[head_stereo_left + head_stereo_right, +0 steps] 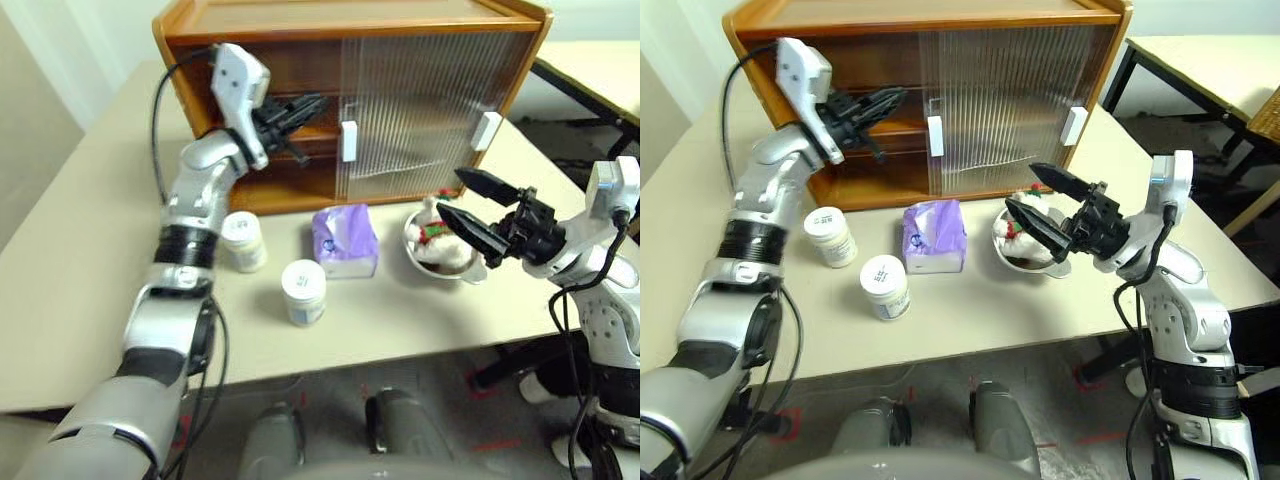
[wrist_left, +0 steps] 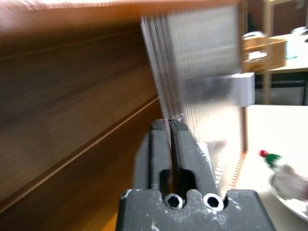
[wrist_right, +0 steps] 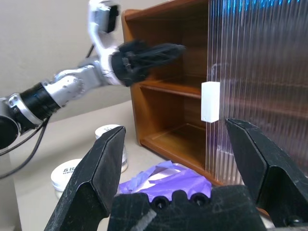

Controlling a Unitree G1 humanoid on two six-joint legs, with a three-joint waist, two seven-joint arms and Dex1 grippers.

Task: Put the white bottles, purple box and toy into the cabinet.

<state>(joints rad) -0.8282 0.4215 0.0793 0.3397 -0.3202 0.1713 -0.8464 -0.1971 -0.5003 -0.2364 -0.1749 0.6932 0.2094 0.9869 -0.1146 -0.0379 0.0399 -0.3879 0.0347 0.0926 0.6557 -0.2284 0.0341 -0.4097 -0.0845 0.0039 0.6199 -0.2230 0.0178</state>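
The cabinet (image 1: 350, 22) stands at the back of the table, its left half open and both ribbed doors (image 1: 420, 110) slid to the right. My left gripper (image 1: 318, 103) is raised in front of the open upper shelf, shut and holding nothing. Two white bottles (image 1: 243, 240) (image 1: 303, 291) stand on the table below it. The purple box (image 1: 345, 240) lies in front of the doors. The toy (image 1: 440, 252) sits in a steel bowl (image 1: 470, 275). My right gripper (image 1: 450, 193) hovers open just above and beside the toy, touching nothing.
White block handles (image 1: 348, 140) (image 1: 487, 130) stick out from the doors. The table's front edge (image 1: 380, 350) runs close below the nearer bottle. Another table (image 1: 1200, 60) stands at the far right.
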